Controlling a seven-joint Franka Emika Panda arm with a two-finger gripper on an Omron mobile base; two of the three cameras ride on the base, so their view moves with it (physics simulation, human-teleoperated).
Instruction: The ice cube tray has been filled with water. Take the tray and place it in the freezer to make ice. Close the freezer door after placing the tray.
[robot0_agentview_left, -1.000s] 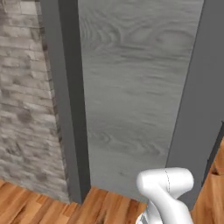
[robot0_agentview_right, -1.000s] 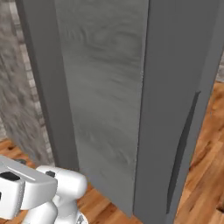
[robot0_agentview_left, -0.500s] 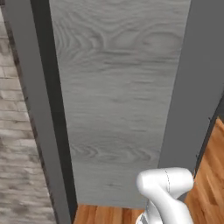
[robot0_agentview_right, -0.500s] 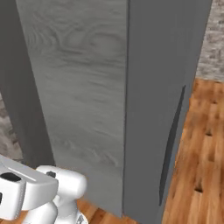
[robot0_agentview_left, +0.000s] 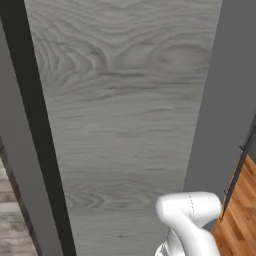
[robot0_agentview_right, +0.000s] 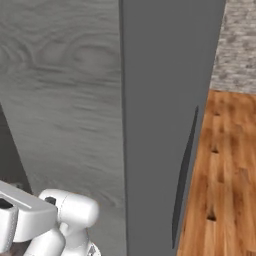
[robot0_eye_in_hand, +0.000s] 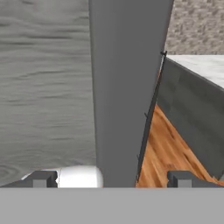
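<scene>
Still moving close by the freezer (robot0_agentview_left: 125, 125), its broad wood-grain flank taking up most of the left base view and less than half of the right, probably because the base has to stand close for the arm to work at the appliance. Just right of that flank, at the corner, the plain grey face of the freezer door (robot0_agentview_right: 160, 100), seen nearly edge-on; no pale shelves or inner walls on show, so impossible to tell from here whether it stands shut or ajar. Beyond it, plank floor (robot0_agentview_right: 225, 175) running back to a brick wall (robot0_agentview_right: 235, 45), and in the hand view a dark-fronted cabinet with a pale worktop (robot0_eye_in_hand: 201, 65) well apart to the right. Down the door's face, the long thin handle (robot0_agentview_right: 184, 175), placed near the far edge to give leverage for swinging. Lowest and smallest, the pincer (robot0_eye_in_hand: 111, 179), spread as wide as it goes and gripping nothing, aimed along the freezer's corner with the handle a little right of centre. No telling where the ice cube tray lies; certainly not between the tips. Judged an early stage: tray yet to be fetched.
</scene>
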